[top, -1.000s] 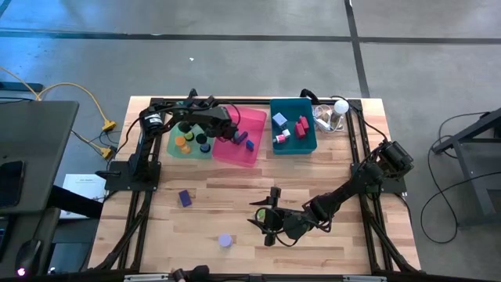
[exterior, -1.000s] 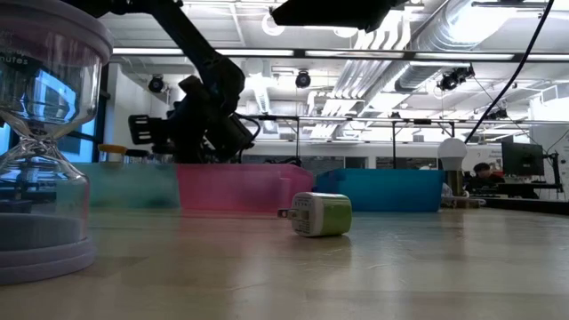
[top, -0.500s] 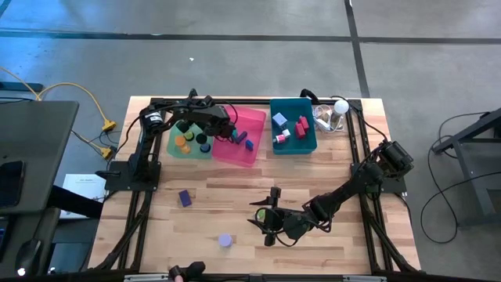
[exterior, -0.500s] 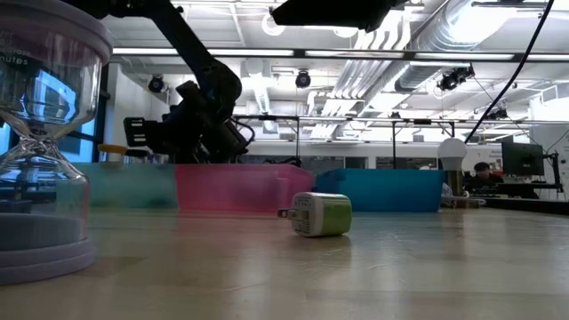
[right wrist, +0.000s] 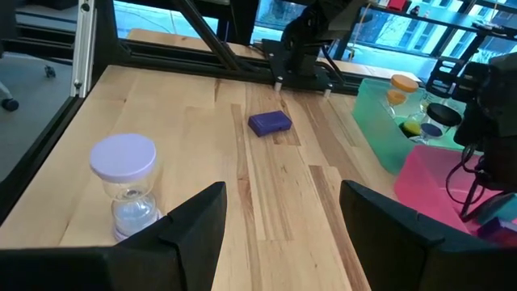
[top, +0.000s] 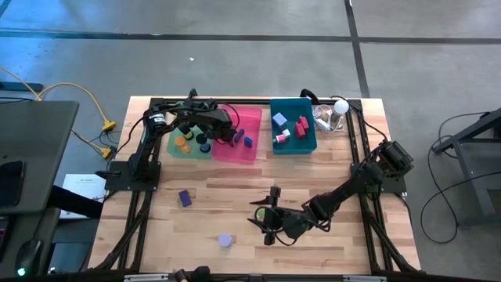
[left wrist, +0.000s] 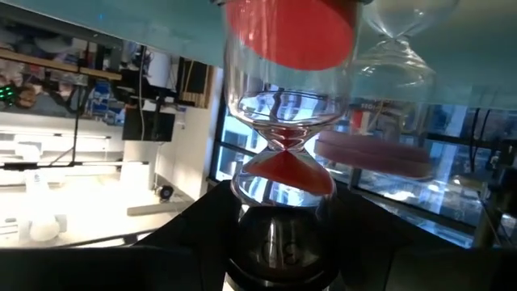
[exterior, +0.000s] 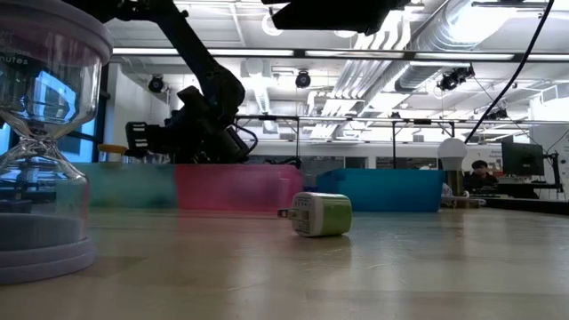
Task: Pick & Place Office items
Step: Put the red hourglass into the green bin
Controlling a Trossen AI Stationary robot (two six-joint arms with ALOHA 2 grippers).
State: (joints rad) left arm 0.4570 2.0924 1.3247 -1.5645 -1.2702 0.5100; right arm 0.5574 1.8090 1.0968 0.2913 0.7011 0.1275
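One wooden tabletop (top: 329,168) carries all items. Three bins stand in a row along its far edge: green bin (top: 174,149), pink bin (top: 252,153) and teal bin (top: 309,145). The green and pink bins touch; the teal bin stands slightly apart.

Left arm: reaches over the bins from the far left corner. The left gripper (top: 228,135) hangs above the green bin. In the left wrist view its dark fingers are closed on the end of a black-capped hourglass (left wrist: 283,153), which stands out straight ahead of the wrist.

Right arm: stretches from the right edge across the near half of the tabletop. The right gripper (top: 268,218) hovers well above the tabletop near the middle of the front area. Its fingers (right wrist: 190,226) are spread wide with nothing between them.

Loose office items:
- Lavender-capped hourglass (top: 225,240), upright, near the front edge, left of the right gripper.
- Green-and-white block (exterior: 320,214), lying on the tabletop under the right gripper; contact is not visible.
- Purple block (top: 185,198), flat on the wood, well apart from both grippers.

Binned office items: round orange, black and yellow-green pieces in the green bin; blue and purple pieces in the pink bin; red, pink and pale blue blocks in the teal bin.

A white ball-topped clear gadget (top: 337,110) stands at the far right corner.
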